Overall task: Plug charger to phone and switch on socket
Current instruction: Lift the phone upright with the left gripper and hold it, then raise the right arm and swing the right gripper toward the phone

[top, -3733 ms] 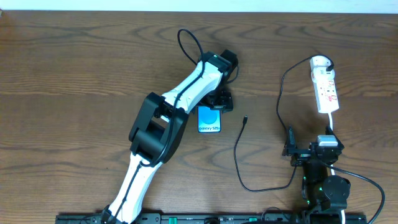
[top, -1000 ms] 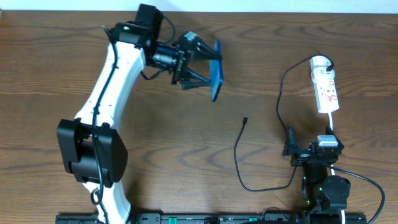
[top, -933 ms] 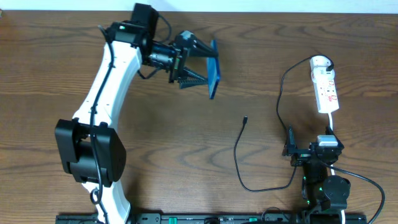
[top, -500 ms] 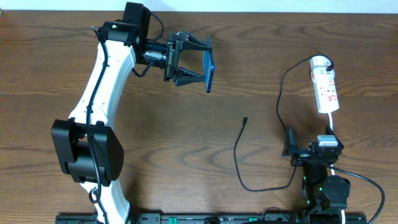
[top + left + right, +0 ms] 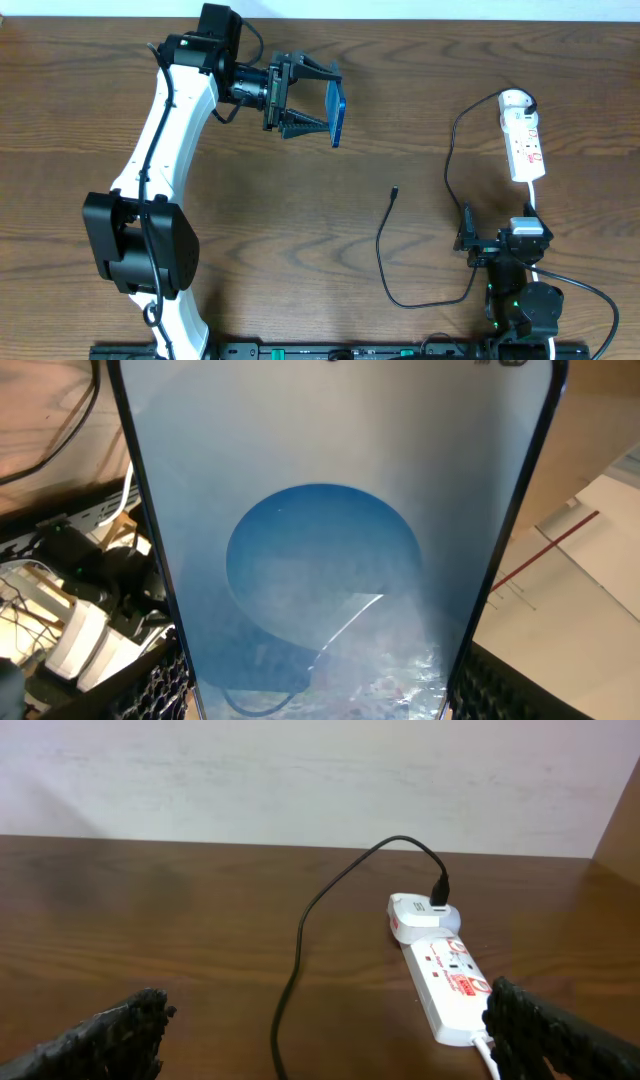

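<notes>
My left gripper is shut on the phone and holds it on edge, lifted above the far middle of the table. In the left wrist view the phone's blue screen fills the frame between the two fingers. The black charger cable lies on the table, its plug tip free near the centre; it also shows in the right wrist view. Its other end is plugged into the white socket strip, also in the right wrist view. My right gripper is open and empty at the near right.
The strip's white cord runs down toward my right arm's base. My left arm stretches across the left half of the wooden table.
The left gripper lifted the phone off the table middle and carried it up and to the far side, turning it on edge. In the last half second nothing moved. The right arm stayed still.
</notes>
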